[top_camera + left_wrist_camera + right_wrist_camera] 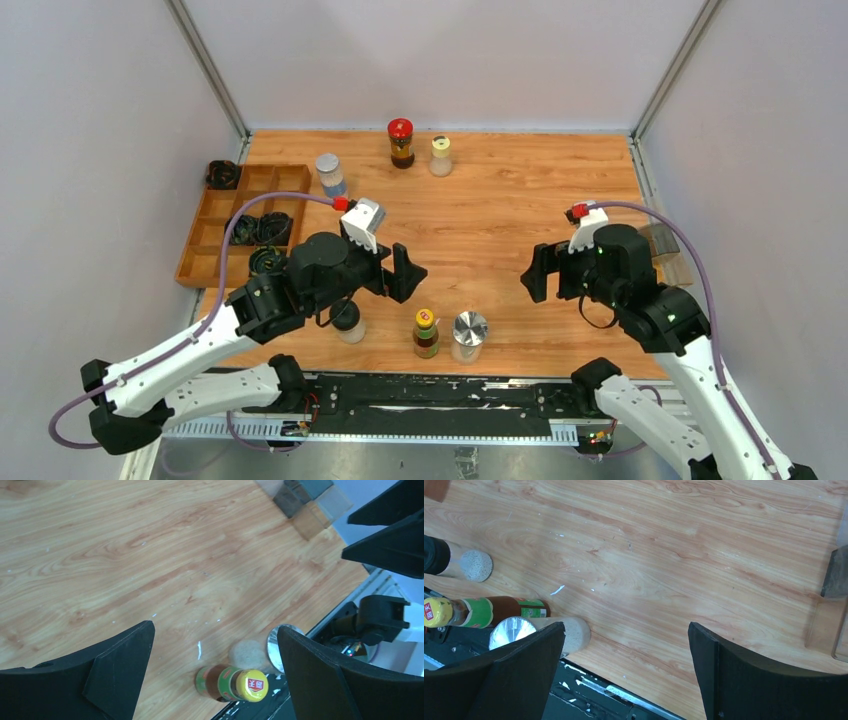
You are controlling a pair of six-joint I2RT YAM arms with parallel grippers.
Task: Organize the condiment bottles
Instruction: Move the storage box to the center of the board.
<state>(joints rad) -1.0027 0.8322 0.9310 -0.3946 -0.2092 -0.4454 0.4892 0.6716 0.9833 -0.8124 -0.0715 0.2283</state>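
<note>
My left tool [408,273] hangs spread wide, empty, just beyond the yellow-capped brown sauce bottle [426,333]; my right tool [537,272], equally spread, hangs to that bottle's right.

Bright, even light from overhead fills all three views and leaves only short, soft shadows on the desk [500,230]. The silver-lidded jar [513,630] throws white glare off its lid. The wood grain is sharp. Wide-angle wrist lenses make the upright yellow-capped brown sauce bottle [232,683] look tipped sideways.
</note>
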